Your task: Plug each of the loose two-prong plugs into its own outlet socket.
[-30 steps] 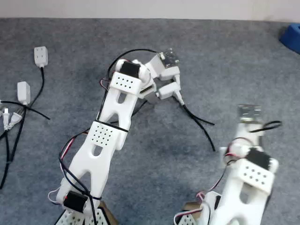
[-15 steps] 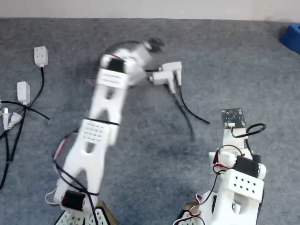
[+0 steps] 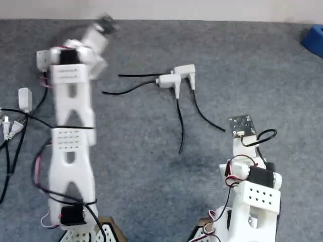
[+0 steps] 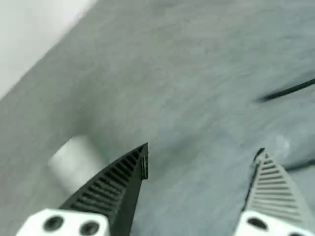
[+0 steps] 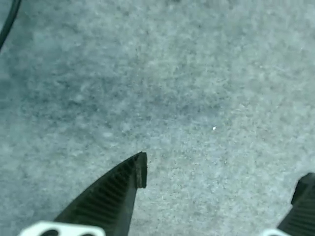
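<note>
At the far left edge of the high view, a small two-prong plug point(image 3: 7, 126) lies among crossing black cords. Just above it is a white plug block point(image 3: 25, 99), whose long axis runs roughly up and down the frame. Higher up in the upper left, an outlet socket point(image 3: 41, 58) peeks out beside the head of the left arm point(image 3: 70, 126), which stretches up the left side of the frame.

The left gripper point(image 4: 202, 152) is partly open with nothing between its fingers. In its wrist view a pale block point(image 4: 74, 160), probably that socket, sits at the lower left, outside one finger rather than in the gap.

The coming move turns on this: the loose pieces all lie at the left, close by the left arm and beside or below its head in the high view. That arm is by far the nearer, and its jaws would need bringing back over the plug block and lined up across its short sides.

At upper centre two joined plug and socket pairs rest with their cords trailing left and down, apparently done.

At lower right the right arm point(image 3: 252, 189) stands well apart from the left cluster. The right gripper point(image 5: 224, 167) gapes empty over grey carpet, with a black cord point(image 5: 7, 24) at the upper left corner of its wrist view.
</note>
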Robot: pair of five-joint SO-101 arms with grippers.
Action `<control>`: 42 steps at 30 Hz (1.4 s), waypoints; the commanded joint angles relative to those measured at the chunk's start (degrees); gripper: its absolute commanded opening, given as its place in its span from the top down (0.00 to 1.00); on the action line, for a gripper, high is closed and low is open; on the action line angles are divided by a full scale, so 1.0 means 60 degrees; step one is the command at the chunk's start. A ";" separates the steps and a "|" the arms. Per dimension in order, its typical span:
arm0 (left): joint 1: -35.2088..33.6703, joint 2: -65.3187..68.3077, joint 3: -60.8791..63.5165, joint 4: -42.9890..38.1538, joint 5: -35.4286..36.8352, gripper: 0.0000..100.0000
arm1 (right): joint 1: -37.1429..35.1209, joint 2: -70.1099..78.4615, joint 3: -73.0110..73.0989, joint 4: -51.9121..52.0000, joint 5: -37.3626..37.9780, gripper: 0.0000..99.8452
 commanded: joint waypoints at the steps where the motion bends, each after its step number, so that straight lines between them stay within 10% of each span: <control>1: -0.2073 -0.1487 -0.0139 0.1289 0.0015 0.68 | -0.0579 0.0755 -0.0081 0.0095 0.0147 0.57; 11: -0.5311 -0.1165 0.0520 0.1436 -0.0132 0.68 | -0.2425 0.2088 -0.0330 0.0037 0.0088 0.57; 42: -0.5897 0.0696 0.0462 -0.0381 -0.1187 0.73 | -0.2908 0.2176 -0.0330 0.0037 0.0132 0.57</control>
